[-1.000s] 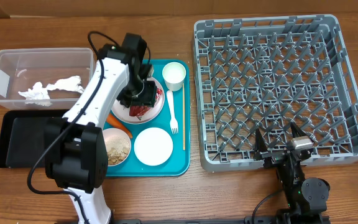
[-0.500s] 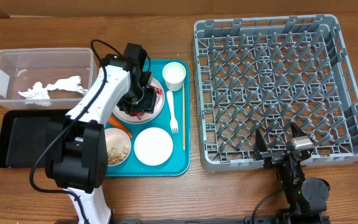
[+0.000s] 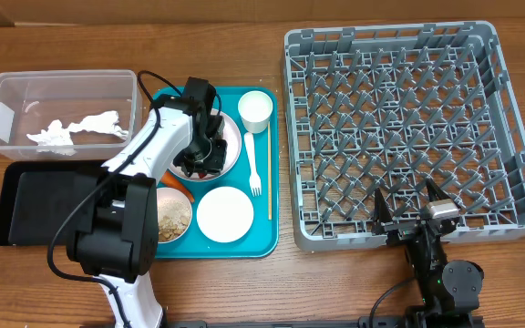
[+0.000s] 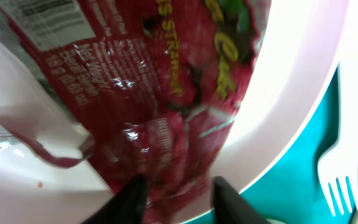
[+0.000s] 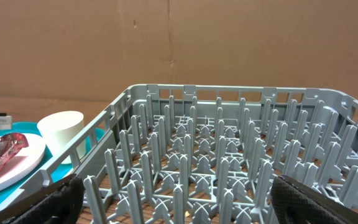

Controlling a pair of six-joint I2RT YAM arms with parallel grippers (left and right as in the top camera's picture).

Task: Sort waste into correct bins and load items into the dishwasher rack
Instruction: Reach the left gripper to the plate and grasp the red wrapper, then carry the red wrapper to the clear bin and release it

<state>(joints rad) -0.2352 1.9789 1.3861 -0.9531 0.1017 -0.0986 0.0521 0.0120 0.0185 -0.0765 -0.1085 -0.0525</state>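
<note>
The crinkled red wrapper (image 4: 166,93) lies on a white plate (image 4: 291,93) on the teal tray. My left gripper (image 4: 178,193) is down on the plate (image 3: 233,137), its two dark fingers closing round the wrapper's lower end. In the overhead view the left gripper (image 3: 199,162) hides most of the wrapper. My right gripper (image 3: 413,208) hangs wide open and holding nothing at the front edge of the grey dishwasher rack (image 3: 408,118). From the right wrist I see the rack's pegs (image 5: 229,155), the white cup (image 5: 61,130) and the wrapper (image 5: 2,155).
The teal tray (image 3: 244,248) also holds the cup (image 3: 255,109), a white fork (image 3: 254,164), a chopstick (image 3: 269,173), a rice bowl (image 3: 173,216), a white bowl (image 3: 225,215) and a carrot (image 3: 173,180). The napkin (image 3: 71,130) lies in the clear tub (image 3: 25,91); the black tray (image 3: 35,205) is below.
The left gripper has dropped lower onto the plate and narrowed its jaws round the red wrapper. The right arm has not moved.
</note>
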